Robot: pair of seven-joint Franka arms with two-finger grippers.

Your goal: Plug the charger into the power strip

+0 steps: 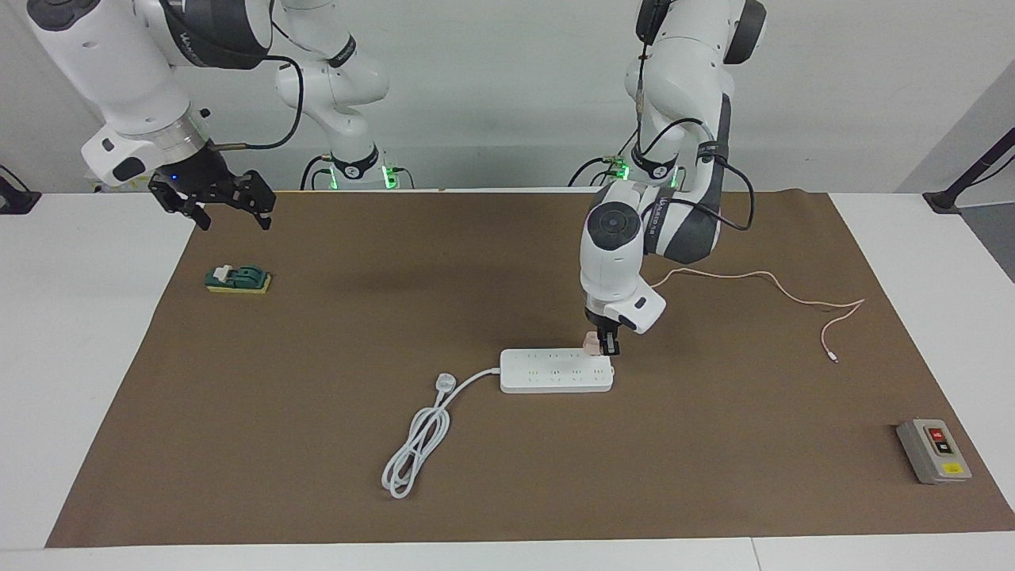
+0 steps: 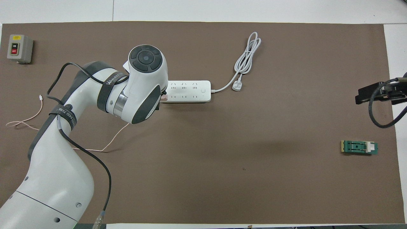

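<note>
The white power strip lies flat mid-table on the brown mat. My left gripper points straight down over the strip's end toward the left arm's side, shut on the pale-pink charger. The charger sits at the strip's top, at the row of sockets nearer the robots; whether its prongs are in a socket is hidden. Its thin pink cable trails away across the mat. My right gripper hangs open and waits over the mat's edge at the right arm's end.
The strip's thick white cord and plug lie coiled farther from the robots. A grey button box stands at the left arm's end. A green block on a yellow base lies under the right gripper's side.
</note>
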